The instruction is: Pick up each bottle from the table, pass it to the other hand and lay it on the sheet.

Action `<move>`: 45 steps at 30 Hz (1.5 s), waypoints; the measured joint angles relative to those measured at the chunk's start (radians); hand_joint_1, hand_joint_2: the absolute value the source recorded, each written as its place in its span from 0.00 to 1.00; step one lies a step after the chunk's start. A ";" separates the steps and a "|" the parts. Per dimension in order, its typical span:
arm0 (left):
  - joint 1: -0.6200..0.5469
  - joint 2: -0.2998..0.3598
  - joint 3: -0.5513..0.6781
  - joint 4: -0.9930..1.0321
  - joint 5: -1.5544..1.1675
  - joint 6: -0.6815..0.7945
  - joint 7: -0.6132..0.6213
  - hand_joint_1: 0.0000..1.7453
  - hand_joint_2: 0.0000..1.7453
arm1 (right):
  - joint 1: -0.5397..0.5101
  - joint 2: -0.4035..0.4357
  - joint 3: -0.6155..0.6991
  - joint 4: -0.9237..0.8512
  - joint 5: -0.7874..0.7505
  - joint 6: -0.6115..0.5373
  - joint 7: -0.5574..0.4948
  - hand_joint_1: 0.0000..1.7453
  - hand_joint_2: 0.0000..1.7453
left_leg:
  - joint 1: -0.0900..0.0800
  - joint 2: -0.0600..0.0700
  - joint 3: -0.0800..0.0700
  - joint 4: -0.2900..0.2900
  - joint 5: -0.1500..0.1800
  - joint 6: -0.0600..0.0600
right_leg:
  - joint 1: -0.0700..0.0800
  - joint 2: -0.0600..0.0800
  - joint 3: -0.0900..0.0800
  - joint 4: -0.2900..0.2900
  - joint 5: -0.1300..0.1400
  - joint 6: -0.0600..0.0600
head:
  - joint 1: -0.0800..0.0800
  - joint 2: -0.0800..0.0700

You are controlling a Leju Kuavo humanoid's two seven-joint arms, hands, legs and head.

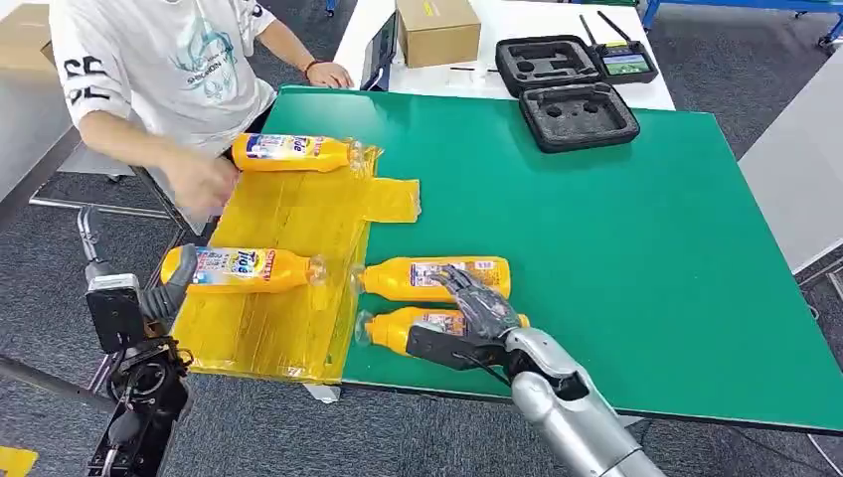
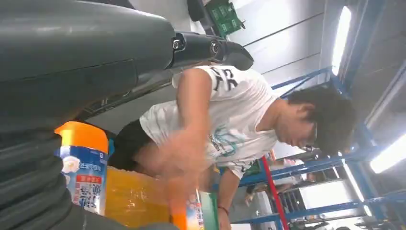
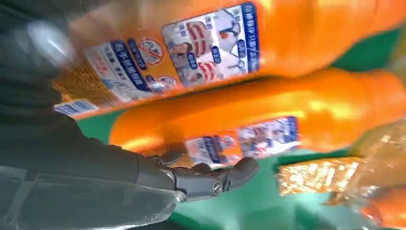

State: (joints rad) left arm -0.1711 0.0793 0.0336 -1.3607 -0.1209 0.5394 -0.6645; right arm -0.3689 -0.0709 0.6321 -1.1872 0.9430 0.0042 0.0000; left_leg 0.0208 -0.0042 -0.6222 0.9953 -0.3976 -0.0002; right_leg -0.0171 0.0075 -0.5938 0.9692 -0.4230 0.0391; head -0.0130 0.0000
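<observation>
Four orange plastic bottles with blue-and-white labels, all lying on their sides. Two on the crinkly yellow plastic sheet [image 1: 283, 258] – one at the far edge [image 1: 293, 152], one nearer the front [image 1: 239, 268] with its round bottom end towards the left hand [image 1: 171, 288], which is raised and wide open, up close in the left wrist view [image 2: 84, 165]. Two more on the green counter [image 1: 616, 248], just right of the sheet, side by side and almost touching: a far one [image 1: 437, 277] and a near one [image 1: 413, 328]. Right hand [image 1: 475, 316] low over these two, silver arm [image 1: 567, 407] coming in from the front edge, dark fingers [image 1: 477, 293] spread across the near bottle and reaching over to the far one; hovering above it, not closed around it as far as can be seen. Right wrist view blurry, both bottles [image 3: 268, 127] very close. A person in a white t-shirt [image 1: 169, 60] at the far left corner, one hand [image 1: 204, 184] blurred above the sheet. Farther back – a black foam case [image 1: 577, 114], a small black device with a screen [image 1: 626, 62] and a brown cardboard box [image 1: 437, 28].
</observation>
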 measured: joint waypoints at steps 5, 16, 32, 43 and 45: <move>-0.001 0.000 -0.007 -0.017 0.002 0.019 -0.019 0.00 1.00 | 0.011 -0.018 0.003 -0.008 -0.005 0.003 0.000 0.00 1.00 | 0.000 0.000 0.000 0.000 0.000 0.000 | 0.000 0.000 0.000 0.000 0.000 0.000 | 0.000 0.000; -0.009 0.000 -0.048 -0.020 0.010 0.029 -0.011 0.00 1.00 | 0.072 -0.051 0.010 -0.056 -0.009 0.003 0.000 0.00 1.00 | 0.000 0.000 0.000 0.000 0.000 0.000 | 0.000 -0.001 0.000 0.000 0.000 0.000 | 0.000 0.000; -0.009 0.000 -0.071 -0.026 0.024 0.031 -0.005 0.00 1.00 | 0.078 -0.082 0.015 -0.074 -0.023 0.015 0.006 0.00 1.00 | 0.000 0.000 0.000 0.000 0.000 0.000 | 0.000 0.000 0.000 0.000 0.000 0.000 | 0.000 0.000; -0.009 0.002 -0.075 -0.026 0.035 0.035 0.005 0.00 1.00 | 0.074 -0.097 0.011 -0.072 -0.046 0.034 0.009 1.00 1.00 | 0.000 0.000 0.000 0.000 0.000 0.000 | 0.000 -0.001 0.001 0.000 0.000 0.000 | 0.000 0.000; -0.009 0.002 -0.075 -0.026 0.038 0.035 0.005 0.00 1.00 | 0.065 -0.098 0.011 -0.066 -0.051 0.046 0.009 1.00 1.00 | 0.000 0.000 0.000 0.000 0.000 0.000 | 0.000 0.000 0.001 0.000 0.000 0.000 | 0.000 0.000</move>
State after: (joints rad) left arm -0.1799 0.0809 -0.0412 -1.3870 -0.0828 0.5745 -0.6600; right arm -0.3039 -0.1686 0.6436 -1.2527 0.8923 0.0500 0.0092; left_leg 0.0205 -0.0041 -0.6219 0.9954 -0.3977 -0.0001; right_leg -0.0175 0.0070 -0.5931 0.9690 -0.4230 0.0391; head -0.0130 0.0000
